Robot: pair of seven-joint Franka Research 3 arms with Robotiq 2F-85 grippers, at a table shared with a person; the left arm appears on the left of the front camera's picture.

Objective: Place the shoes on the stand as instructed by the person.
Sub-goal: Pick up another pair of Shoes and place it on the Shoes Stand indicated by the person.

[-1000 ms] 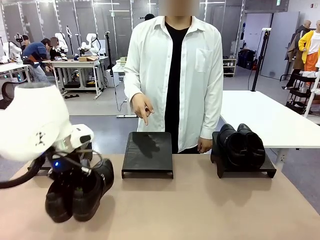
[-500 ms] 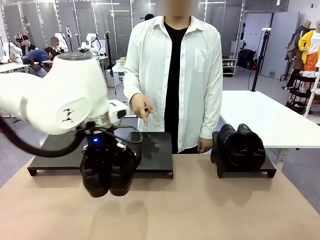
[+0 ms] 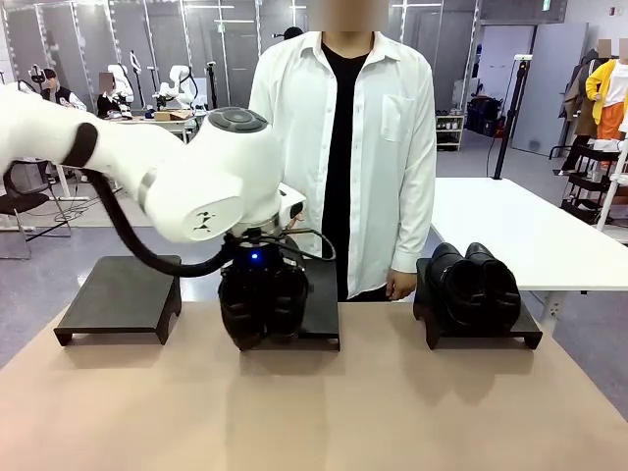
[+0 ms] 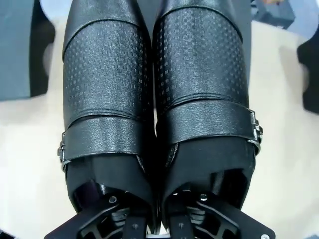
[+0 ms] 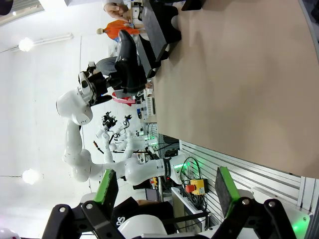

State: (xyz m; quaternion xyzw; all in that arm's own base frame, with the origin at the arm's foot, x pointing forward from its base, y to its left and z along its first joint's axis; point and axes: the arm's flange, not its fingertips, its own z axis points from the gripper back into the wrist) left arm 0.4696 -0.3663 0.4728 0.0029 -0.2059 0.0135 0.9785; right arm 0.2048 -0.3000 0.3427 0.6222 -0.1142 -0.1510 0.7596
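One pair (image 3: 471, 285) sits on the right stand (image 3: 530, 336); the left gripper (image 3: 261, 294) grips the second pair (image 3: 262, 306) over the middle stand (image 3: 322, 316), right gripper (image 5: 164, 191) open.

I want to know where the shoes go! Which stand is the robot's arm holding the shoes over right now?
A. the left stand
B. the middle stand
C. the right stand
B: the left gripper holds a pair of shoes at the middle stand; the left stand is bare.
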